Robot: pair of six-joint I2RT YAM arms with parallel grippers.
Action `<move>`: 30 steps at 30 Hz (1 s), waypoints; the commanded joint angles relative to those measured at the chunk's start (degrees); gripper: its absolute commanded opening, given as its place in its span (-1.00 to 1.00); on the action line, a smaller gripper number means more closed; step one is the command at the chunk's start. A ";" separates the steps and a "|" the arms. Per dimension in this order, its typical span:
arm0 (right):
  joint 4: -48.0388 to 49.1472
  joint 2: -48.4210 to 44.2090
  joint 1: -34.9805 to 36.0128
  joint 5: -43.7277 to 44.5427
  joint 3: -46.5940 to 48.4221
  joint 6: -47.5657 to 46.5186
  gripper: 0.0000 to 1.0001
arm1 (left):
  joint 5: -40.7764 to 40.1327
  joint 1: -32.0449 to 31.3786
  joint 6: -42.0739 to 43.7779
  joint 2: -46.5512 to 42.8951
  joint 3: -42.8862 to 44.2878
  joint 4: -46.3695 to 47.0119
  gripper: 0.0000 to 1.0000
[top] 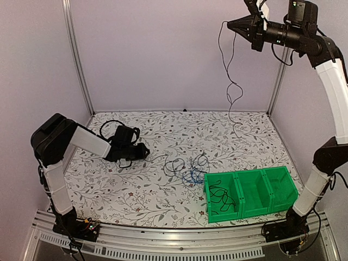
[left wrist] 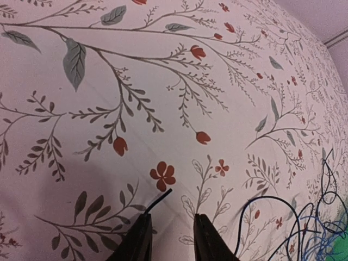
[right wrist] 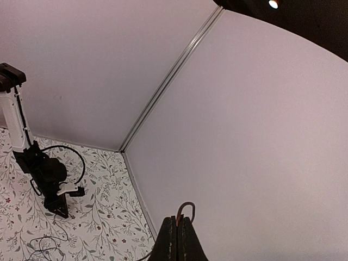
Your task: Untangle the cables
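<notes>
My right gripper (top: 232, 25) is raised high at the back right, shut on a thin black cable (top: 232, 87) that hangs down to the tabletop. The right wrist view shows a small loop of that cable (right wrist: 188, 207) sticking out above the closed gripper (right wrist: 180, 218). A tangle of black cables (top: 185, 163) with a bright blue one (top: 193, 175) lies mid-table. My left gripper (top: 145, 152) sits low, left of the tangle. In its wrist view the gripper (left wrist: 171, 216) is open, and a black cable end (left wrist: 160, 197) pokes out beside the left finger (left wrist: 138, 236). The tangle (left wrist: 304, 217) lies to the right.
A green bin (top: 251, 175) with three compartments stands at the front right, a black cable (top: 220, 197) coiled in its left compartment. Its edge (left wrist: 342, 239) shows at the right of the left wrist view. Lilac walls and metal posts (top: 77, 57) enclose the floral table.
</notes>
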 commanded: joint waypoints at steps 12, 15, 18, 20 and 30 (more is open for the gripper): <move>4.06 -3.71 -1.23 0.15 -14.88 2.12 -1.00 | -1.56 0.69 3.70 -7.98 -2.61 -3.62 -0.23; 4.42 -5.90 -1.23 -1.50 -19.24 2.36 -1.00 | -3.13 0.71 4.48 -10.40 -3.08 -4.31 -0.20; 4.35 -8.05 -1.19 -3.57 -22.72 2.57 -1.00 | -5.19 0.72 5.19 -11.57 -2.98 -5.62 -0.17; 4.18 -9.60 -1.22 -5.02 -24.35 2.73 -1.00 | -5.95 0.69 5.64 -11.94 -2.68 -6.56 -0.17; 3.89 -19.90 -1.23 -10.93 -35.67 3.52 -1.00 | -8.89 0.72 6.54 -14.50 -1.03 -12.21 -0.15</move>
